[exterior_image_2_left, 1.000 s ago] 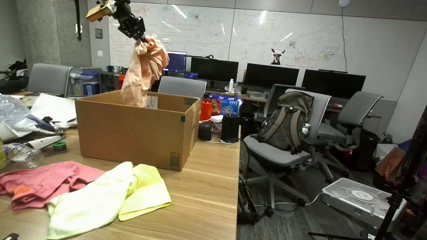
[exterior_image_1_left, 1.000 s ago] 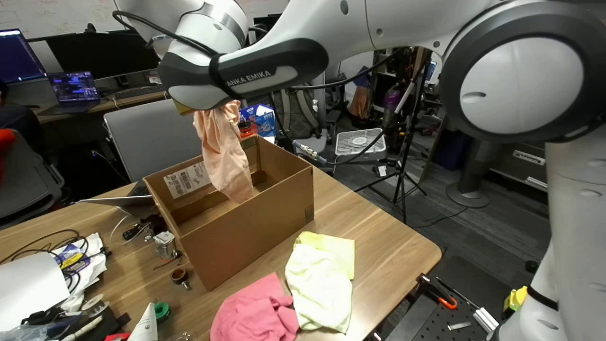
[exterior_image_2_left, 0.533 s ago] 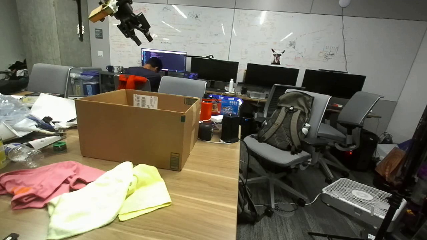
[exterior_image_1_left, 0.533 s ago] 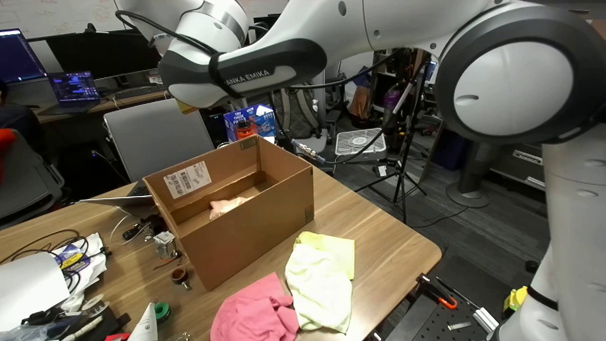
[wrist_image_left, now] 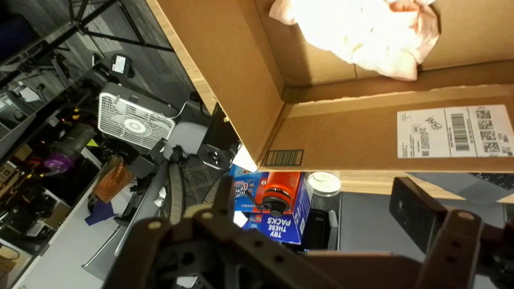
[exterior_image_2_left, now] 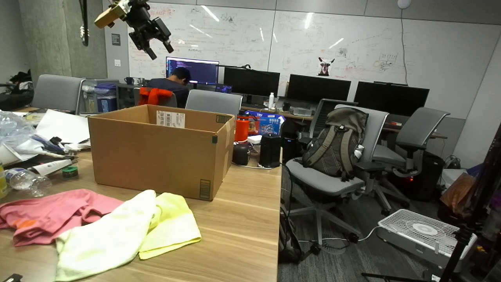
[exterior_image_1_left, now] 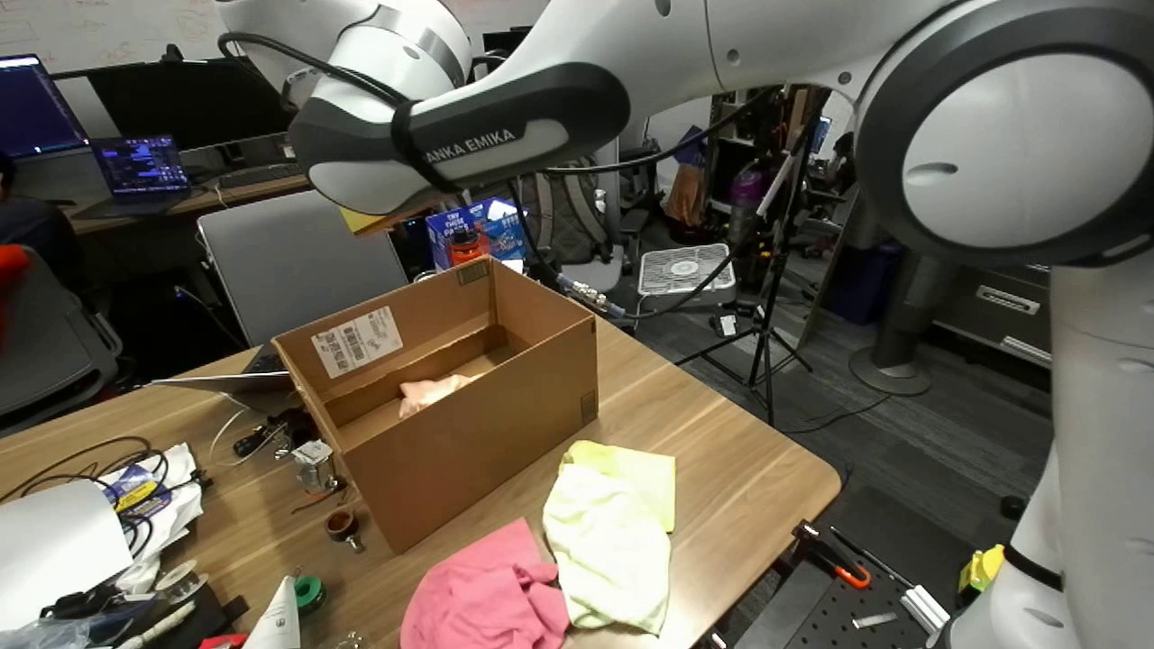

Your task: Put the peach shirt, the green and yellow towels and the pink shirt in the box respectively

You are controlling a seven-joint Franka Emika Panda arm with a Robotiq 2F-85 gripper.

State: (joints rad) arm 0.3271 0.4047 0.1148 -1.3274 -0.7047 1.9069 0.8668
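Note:
Inside the cardboard box (exterior_image_1_left: 482, 451) lies the peach shirt (exterior_image_1_left: 431, 394), crumpled on the bottom; in the wrist view the peach shirt (wrist_image_left: 369, 38) is brightly lit. High above the box in an exterior view, my gripper (exterior_image_2_left: 161, 51) is open, with its two fingers apart and nothing between them. The wrist view also has the jaws wide and bare. On the table before the box, the pale green towel (exterior_image_2_left: 105, 235) partly overlaps the yellow towel (exterior_image_2_left: 174, 225). Beside them the pink shirt (exterior_image_1_left: 487, 590) is bunched up, touching the green towel.
Behind the box stand an orange bottle (exterior_image_2_left: 241, 128), a blue snack box (exterior_image_2_left: 270, 122) and a black speaker (exterior_image_2_left: 270, 150). Cables, papers and a plastic bottle (exterior_image_2_left: 29, 181) clutter one side. A grey chair (exterior_image_1_left: 302, 261) stands past the far table edge.
The gripper has opened and the peach shirt, hanging from it a second ago, has dropped into the box. Since then the gripper has shifted slightly. The towels and pink shirt have not moved.

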